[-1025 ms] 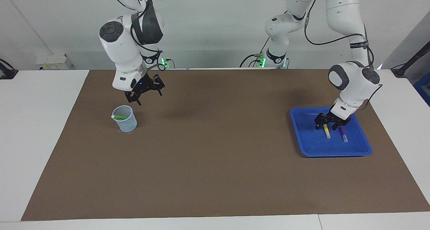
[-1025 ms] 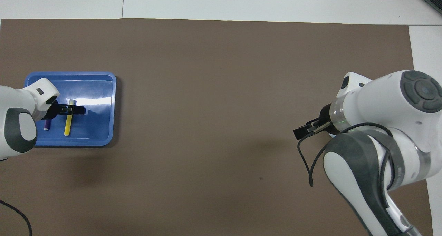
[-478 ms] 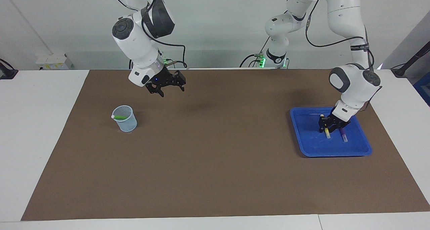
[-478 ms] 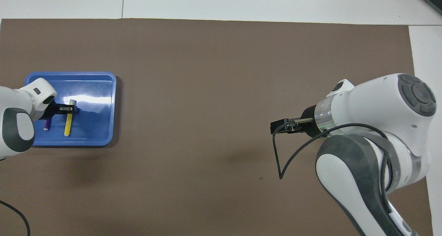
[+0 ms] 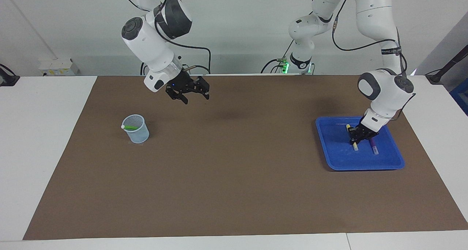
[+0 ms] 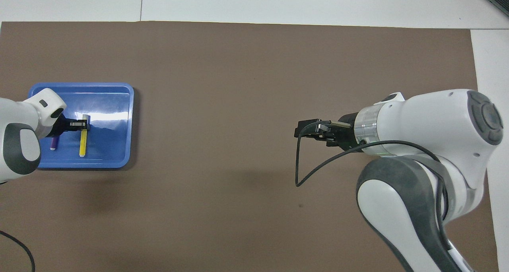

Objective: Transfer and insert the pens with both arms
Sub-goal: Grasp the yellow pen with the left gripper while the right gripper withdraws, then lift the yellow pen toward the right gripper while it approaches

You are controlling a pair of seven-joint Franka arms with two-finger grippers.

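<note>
A yellow pen (image 5: 354, 145) (image 6: 83, 142) lies in the blue tray (image 5: 365, 166) (image 6: 119, 89) at the left arm's end of the table. My left gripper (image 5: 356, 136) (image 6: 83, 123) is down in the tray, shut on that pen near its upper end. Beside it lies a purple pen (image 5: 374, 147) (image 6: 53, 144), partly hidden under the left wrist. A green pen (image 5: 130, 127) stands slanted in the pale blue mesh cup (image 5: 136, 132). My right gripper (image 5: 195, 97) (image 6: 303, 129) hangs open and empty over the brown mat. The right arm hides the cup from overhead.
A brown mat (image 5: 234, 177) (image 6: 222, 85) covers most of the white table (image 5: 44, 133). The right arm's black cable (image 6: 302, 164) loops below its wrist. Green-lit boxes and cables (image 5: 283, 65) sit at the table's edge by the arm bases.
My left gripper has shut on the yellow pen, which has shifted slightly in the tray. My right gripper has swung away from over the cup toward the table's middle, still open.
</note>
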